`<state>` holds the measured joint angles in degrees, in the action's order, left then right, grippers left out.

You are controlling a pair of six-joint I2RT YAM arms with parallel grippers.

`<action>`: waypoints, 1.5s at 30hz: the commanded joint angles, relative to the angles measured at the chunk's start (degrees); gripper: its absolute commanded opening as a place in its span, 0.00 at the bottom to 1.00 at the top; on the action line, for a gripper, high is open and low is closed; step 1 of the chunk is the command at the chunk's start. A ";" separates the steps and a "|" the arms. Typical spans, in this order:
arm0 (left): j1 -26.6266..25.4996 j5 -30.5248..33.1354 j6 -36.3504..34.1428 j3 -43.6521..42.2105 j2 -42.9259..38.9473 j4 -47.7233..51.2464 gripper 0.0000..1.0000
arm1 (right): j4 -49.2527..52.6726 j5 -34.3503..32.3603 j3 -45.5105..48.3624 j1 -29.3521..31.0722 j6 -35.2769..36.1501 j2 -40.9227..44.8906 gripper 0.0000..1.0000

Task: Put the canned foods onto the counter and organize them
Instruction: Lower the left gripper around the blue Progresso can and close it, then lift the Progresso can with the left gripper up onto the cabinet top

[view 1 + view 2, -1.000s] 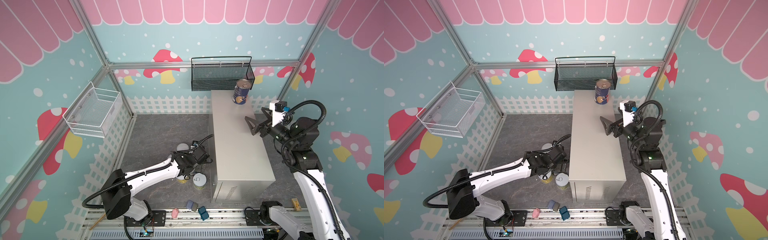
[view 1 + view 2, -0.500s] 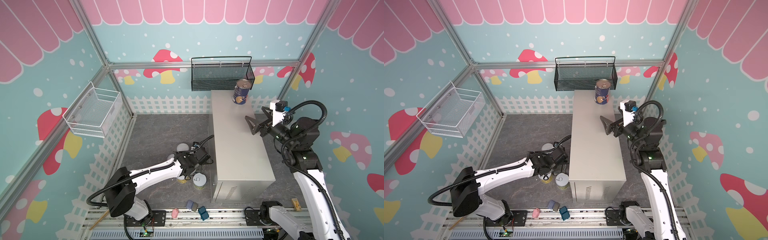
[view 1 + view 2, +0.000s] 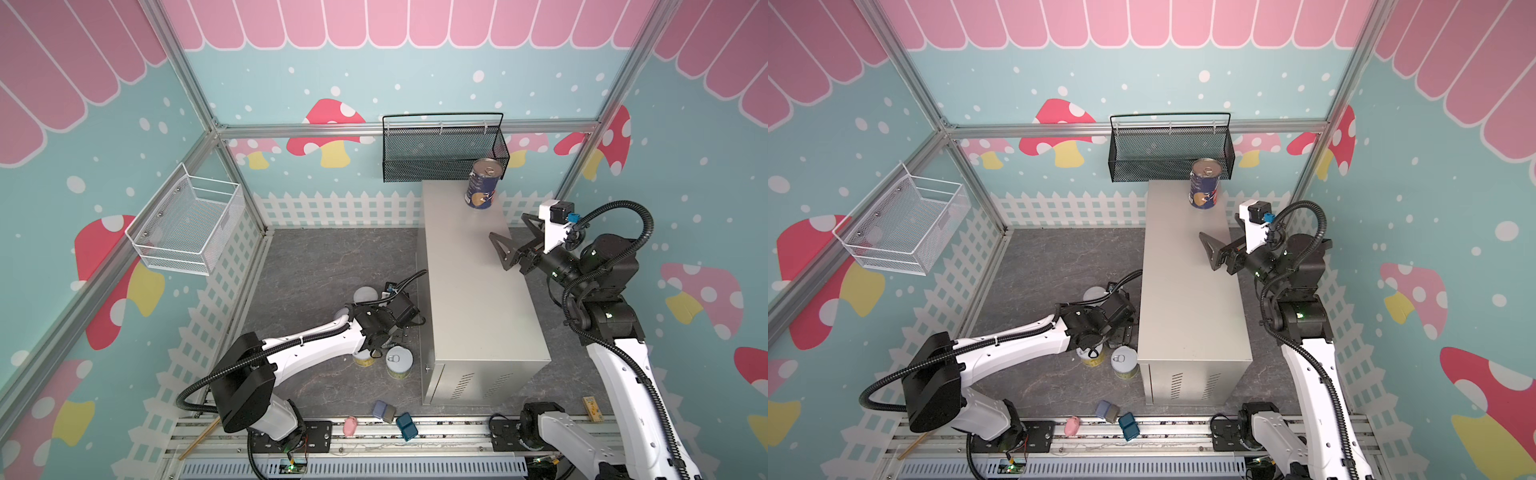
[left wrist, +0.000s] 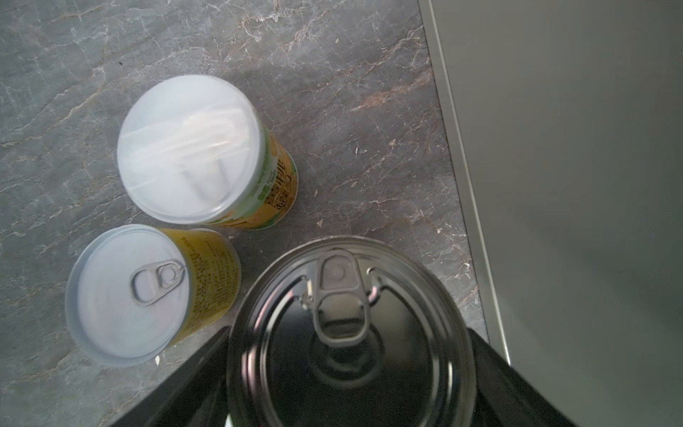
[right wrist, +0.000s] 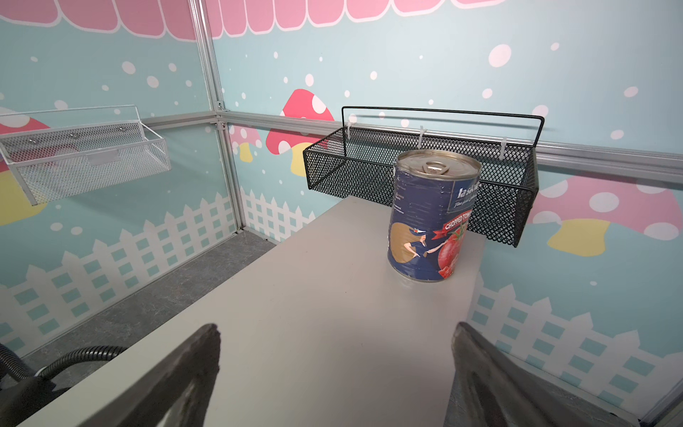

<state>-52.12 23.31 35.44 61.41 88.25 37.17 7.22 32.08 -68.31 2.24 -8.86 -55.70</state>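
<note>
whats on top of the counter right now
One upright blue-label can stands near the far end of the counter. The open right pincer hangs over its right edge, covering a small strip of the top there.

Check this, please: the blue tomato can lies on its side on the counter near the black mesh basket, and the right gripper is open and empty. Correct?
Not quite: the chopped tomatoes can stands upright, lid up, as the right wrist view shows. The rest holds: it is on the counter near the black mesh basket, and the right gripper is open and empty.
</note>
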 commanded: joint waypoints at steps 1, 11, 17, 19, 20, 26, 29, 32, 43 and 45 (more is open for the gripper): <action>1.13 -3.27 0.90 -1.65 1.79 -2.01 0.91 | -1.26 1.21 -0.15 0.09 0.02 -0.20 0.99; 1.93 -3.46 0.86 -2.56 1.00 -2.80 0.88 | -2.06 1.61 0.21 0.12 -0.38 -0.55 0.99; 2.45 -1.91 0.35 -2.94 -3.00 -2.32 0.71 | -2.08 1.60 0.57 0.09 -0.34 -0.19 0.99; 2.80 -1.45 -0.19 -2.86 -4.77 -1.89 0.65 | -2.05 1.59 0.62 0.12 -0.28 -0.02 0.99; 2.96 -1.12 -0.60 -2.74 -5.64 -1.60 0.62 | -2.04 1.60 0.68 0.05 -0.20 0.07 0.99; 4.10 0.63 -3.45 -0.99 -11.80 1.36 0.52 | -2.05 1.64 0.81 0.13 -0.16 0.40 0.99; 5.06 1.57 -5.42 0.48 -15.27 3.10 0.48 | -2.17 1.67 0.86 0.13 -0.17 0.24 0.99; 6.77 0.68 -8.47 3.76 -18.17 6.06 0.43 | -2.18 2.00 0.81 0.13 -0.04 0.24 0.99; 9.49 -4.68 -23.90 31.03 -18.81 20.39 0.40 | -2.17 2.11 1.68 0.08 0.43 1.38 0.99; 9.49 -8.02 -25.50 36.78 -16.77 22.18 0.40 | -1.77 1.96 1.87 0.12 0.51 1.71 0.99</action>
<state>-42.87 17.82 15.27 90.85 70.91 59.64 6.04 33.50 -67.29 2.24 -9.06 -55.24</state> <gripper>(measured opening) 0.856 0.992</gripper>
